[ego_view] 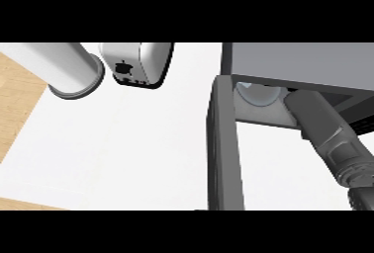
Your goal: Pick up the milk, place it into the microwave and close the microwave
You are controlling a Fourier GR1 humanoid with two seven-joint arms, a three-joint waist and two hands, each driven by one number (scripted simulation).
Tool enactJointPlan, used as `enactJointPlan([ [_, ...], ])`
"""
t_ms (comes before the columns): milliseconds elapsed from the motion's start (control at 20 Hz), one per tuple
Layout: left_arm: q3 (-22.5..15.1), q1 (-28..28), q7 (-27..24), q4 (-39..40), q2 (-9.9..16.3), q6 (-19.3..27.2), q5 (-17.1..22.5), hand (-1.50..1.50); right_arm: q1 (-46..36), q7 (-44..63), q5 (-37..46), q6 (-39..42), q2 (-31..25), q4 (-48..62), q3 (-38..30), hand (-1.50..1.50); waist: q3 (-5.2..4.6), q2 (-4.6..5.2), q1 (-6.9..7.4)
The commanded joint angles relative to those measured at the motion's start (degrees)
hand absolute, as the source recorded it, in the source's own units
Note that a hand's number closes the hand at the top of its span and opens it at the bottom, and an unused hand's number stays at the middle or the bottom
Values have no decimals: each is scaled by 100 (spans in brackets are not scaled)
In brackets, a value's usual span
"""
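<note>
The grey microwave (300,62) stands at the upper right with its door (223,148) swung wide open toward me. My right forearm (329,133) comes up from the lower right corner and goes into the microwave's opening. The microwave's top hides the right hand. Inside, part of the pale round turntable (254,95) shows just left of the forearm. A small pale piece of the milk shows over the turntable. The left hand is out of the picture.
On the white counter (124,148), a white cylinder with a grey rim (70,69) lies at the upper left. A white appliance with a black end (139,64) sits beside it. A wooden surface (15,108) borders the counter at the left.
</note>
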Motion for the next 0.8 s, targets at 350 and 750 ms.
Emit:
enactJointPlan([
  [350,-430,-225,1,265,98,-327,-379,-150,-184,-696,-160,650,341,-244,-140,-150,17,19,-8],
  [750,-755,-257,9,260,-11,-500,-447,-150,-114,-1157,-575,1821,380,-216,-532,-150,15,-105,-193],
])
